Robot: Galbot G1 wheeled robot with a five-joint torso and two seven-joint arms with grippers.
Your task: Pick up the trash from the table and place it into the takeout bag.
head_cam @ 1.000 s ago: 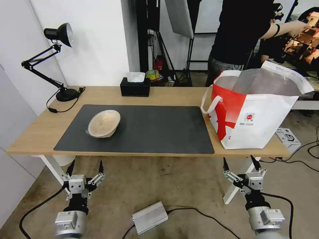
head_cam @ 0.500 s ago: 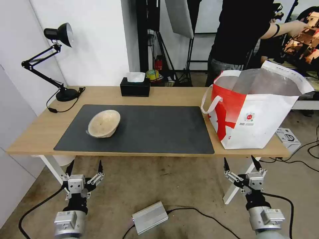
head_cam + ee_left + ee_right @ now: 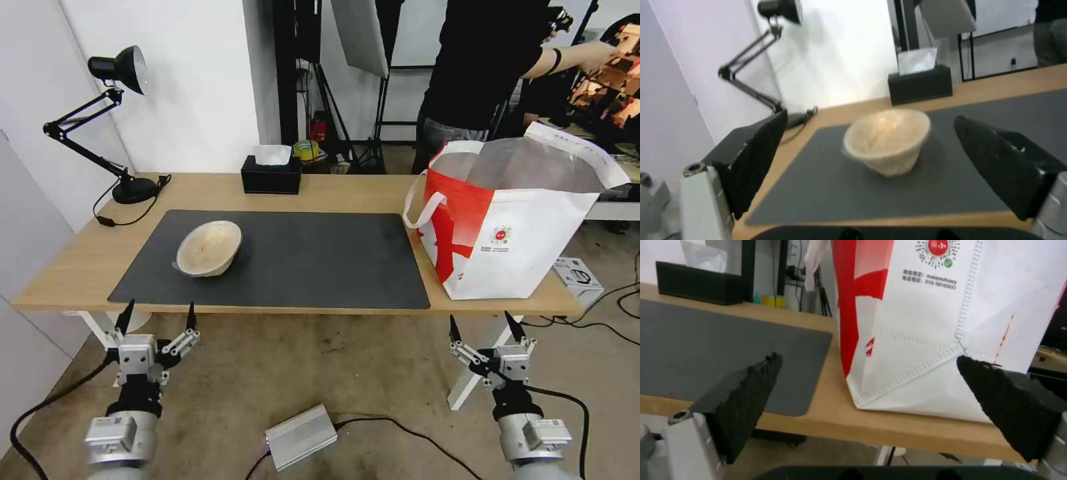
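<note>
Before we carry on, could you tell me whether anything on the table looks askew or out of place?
Yes: the beige pulp bowl on the dark grey mat sits tilted on its side rather than flat on its base. The takeout bag stands upright and the black tissue box looks in order.

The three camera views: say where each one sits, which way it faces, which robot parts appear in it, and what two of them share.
Head view: high on the robot, facing forward and down at the table; left gripper and right gripper hang open below the near edge.
Left wrist view: low at the table's near edge, facing the beige pulp bowl between its own open fingers.
Right wrist view: low, facing the takeout bag between its own fingers.
Shared: both wrist views include the black tissue box and dark grey mat.
</note>
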